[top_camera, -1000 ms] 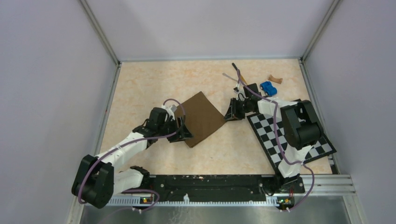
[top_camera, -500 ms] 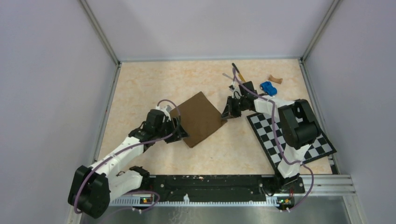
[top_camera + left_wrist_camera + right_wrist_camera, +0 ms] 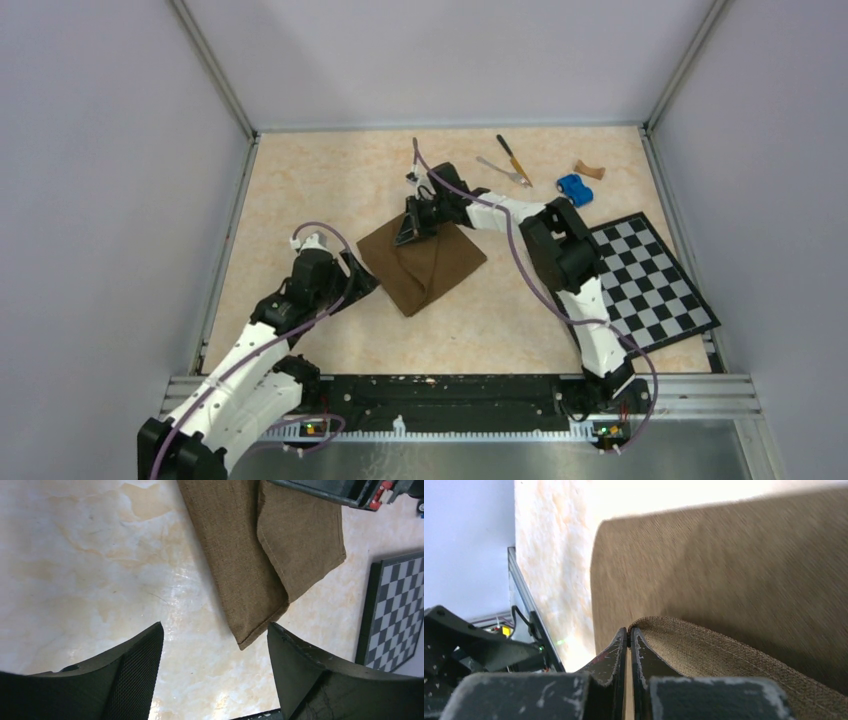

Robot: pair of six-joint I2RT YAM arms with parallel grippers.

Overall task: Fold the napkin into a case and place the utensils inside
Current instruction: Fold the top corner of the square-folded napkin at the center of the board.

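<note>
The napkin point(image 3: 425, 262) lies as a slanted, partly folded brown shape in the middle of the table point(image 3: 320, 180). One flap is doubled over toward the left of the overhead view. The right claw point(image 3: 408, 232) sits at the napkin's upper edge with its jaws pressed together on a thin hem of cloth. Its own camera shows the fold curling out just beside the tips. The left claw point(image 3: 215, 627) hovers low over bare table at the napkin's lower left, with jaws spread wide and nothing between them. The knife point(image 3: 512, 158) and the fork point(image 3: 503, 170) lie close together near the upper edge of the table. They are well apart from the cloth, and a blue toy car point(image 3: 574, 188) and a checkered board point(image 3: 650, 285) sit to their right. The step in hand looks like laying the carried flap across to narrow the cloth into a pouch. To do it well, the right claw should carry the hem low and straight across. The crease should run parallel to the long left edge, and the claw should let go only once the flap lies flat. The open left claw could press the lower left edge down so that the bottom layer does not drag. The main risk is a skewed fold, which would leave too narrow a mouth for the knife and fork.
</note>
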